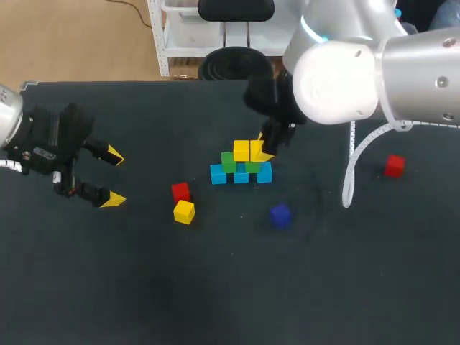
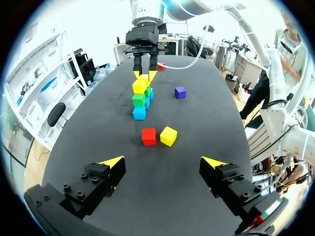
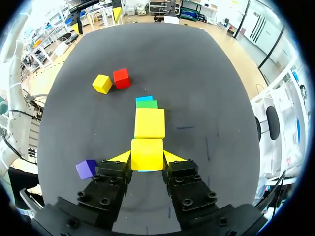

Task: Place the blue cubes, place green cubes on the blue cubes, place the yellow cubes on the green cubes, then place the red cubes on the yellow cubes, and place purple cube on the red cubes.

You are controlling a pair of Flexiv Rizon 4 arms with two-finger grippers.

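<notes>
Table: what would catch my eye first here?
The bright stack of cubes in the middle of the table: blue below, then green, yellow on top. The right gripper stands over it, closed on a top yellow cube. The left gripper hangs open at the left side.

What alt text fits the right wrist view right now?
The right gripper is shut on a yellow cube, with a second yellow cube, a green cube and a blue cube ahead. A purple cube lies beside the gripper; a red cube and loose yellow cube sit farther off.
</notes>
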